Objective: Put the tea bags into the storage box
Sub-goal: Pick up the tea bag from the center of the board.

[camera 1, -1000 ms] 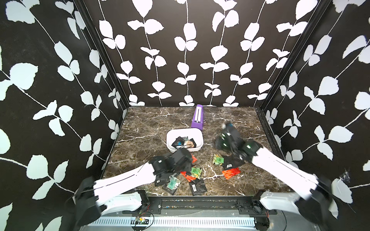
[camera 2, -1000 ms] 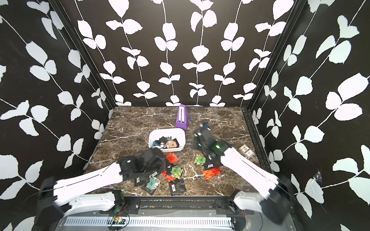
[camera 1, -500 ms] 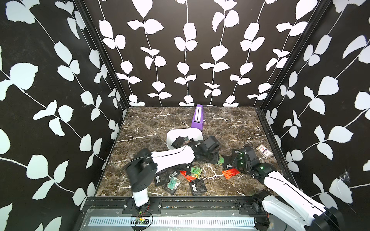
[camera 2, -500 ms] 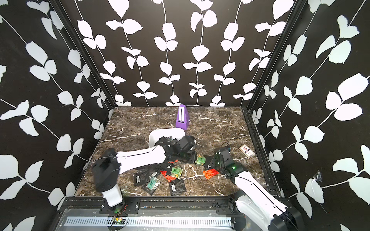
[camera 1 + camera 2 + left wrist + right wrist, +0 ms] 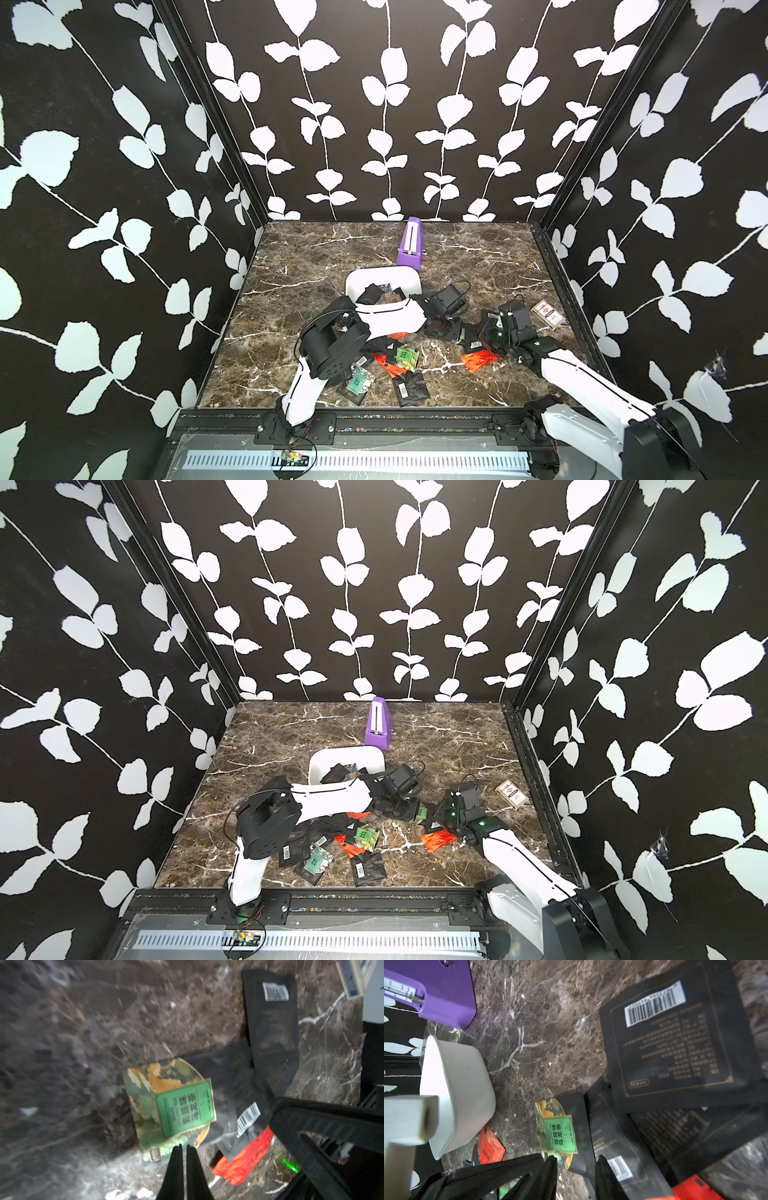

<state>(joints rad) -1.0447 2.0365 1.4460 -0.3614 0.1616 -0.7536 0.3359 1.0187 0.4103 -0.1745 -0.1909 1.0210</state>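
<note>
The white storage box [image 5: 382,272] [image 5: 467,1076] holds a few dark tea bags. More tea bags lie loose in front of it: green [image 5: 406,357], red [image 5: 478,360] and black [image 5: 411,388]. My left gripper [image 5: 446,330] [image 5: 184,1147] reaches across to the right of the box. It is shut, its tips at the edge of a flat green-labelled tea bag [image 5: 178,1109] [image 5: 560,1132]. My right gripper [image 5: 484,336] [image 5: 576,1159] faces it from the right. It is open, low over the edge of a black tea bag [image 5: 612,1147] beside the green one.
A purple metronome [image 5: 410,245] stands behind the storage box. A clear-wrapped card pack [image 5: 548,313] lies near the right wall. The two grippers are very close together. Patterned walls close in three sides of the marble table [image 5: 311,257].
My left arm swung from the front-left pile to the right of the box while its gripper shut. My right arm dropped from near the box to the tea bags at the right, its jaws narrowing.
</note>
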